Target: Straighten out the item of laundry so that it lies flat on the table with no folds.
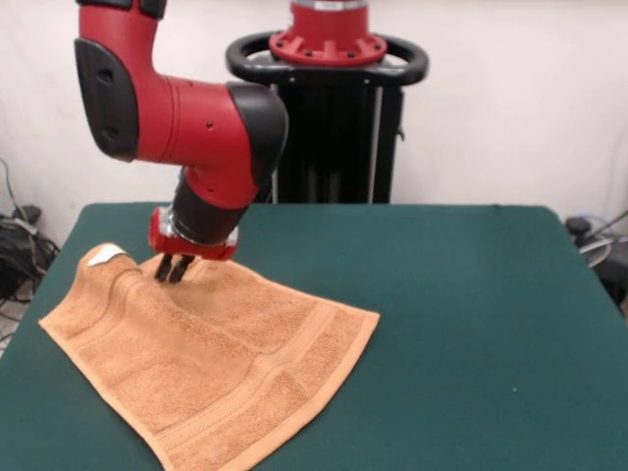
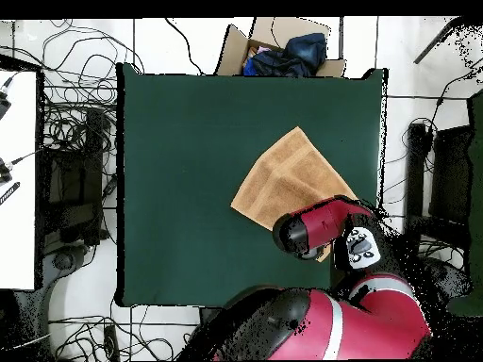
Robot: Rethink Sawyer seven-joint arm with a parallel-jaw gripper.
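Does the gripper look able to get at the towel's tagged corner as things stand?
Probably yes. The gripper is at the towel, its fingers close together at the cloth beside the white tag. Nothing lies between them on the green table.

Nubby orange terry-cloth towel (image 1: 211,358), matt green felt-like table (image 1: 471,324), glossy red plastic-looking arm (image 1: 186,118)

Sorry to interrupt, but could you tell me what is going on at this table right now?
A red Sawyer arm has its gripper down at the far edge of an orange-tan towel, near the corner with the small white tag. The fingers look close together at the cloth, though a pinch cannot be confirmed. The towel lies mostly spread on the green table, with a ridge running across it, so it is not flat yet.
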